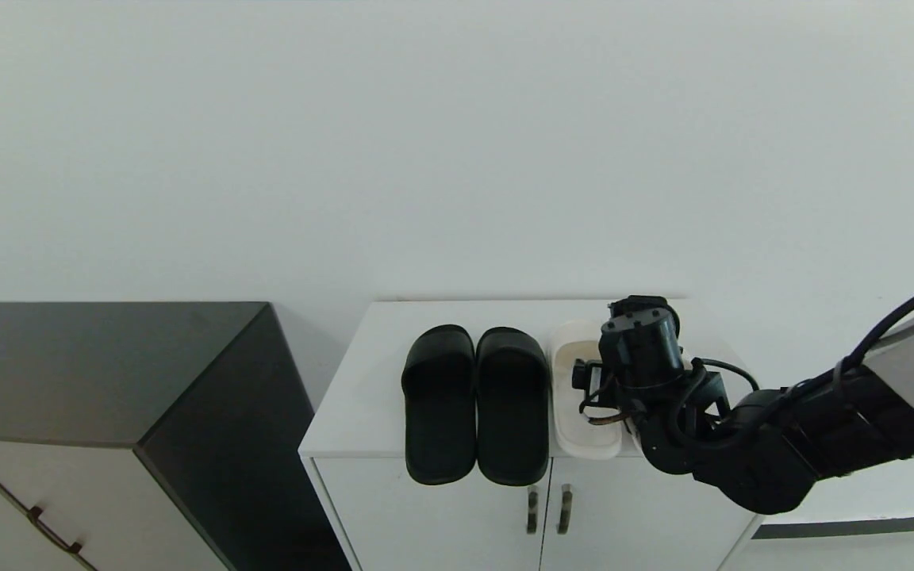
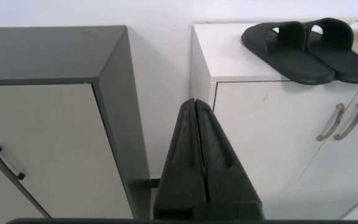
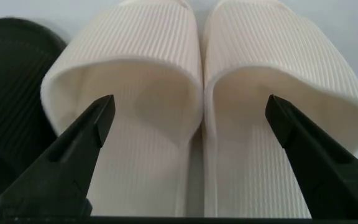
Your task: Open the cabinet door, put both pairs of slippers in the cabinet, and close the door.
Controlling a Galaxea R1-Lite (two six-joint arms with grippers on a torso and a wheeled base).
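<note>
White slippers [image 3: 160, 81] side by side atop cabinet [image 1: 441, 515], beside black slippers [image 1: 473, 404]. Right end effector [image 3: 190, 106] spread wide, one tip over each. Left end effector [image 2: 195, 106] pressed together, well apart.

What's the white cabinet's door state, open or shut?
Shut. Both doors lie flush with the cabinet front, and their handles sit side by side at the closed seam.
</note>
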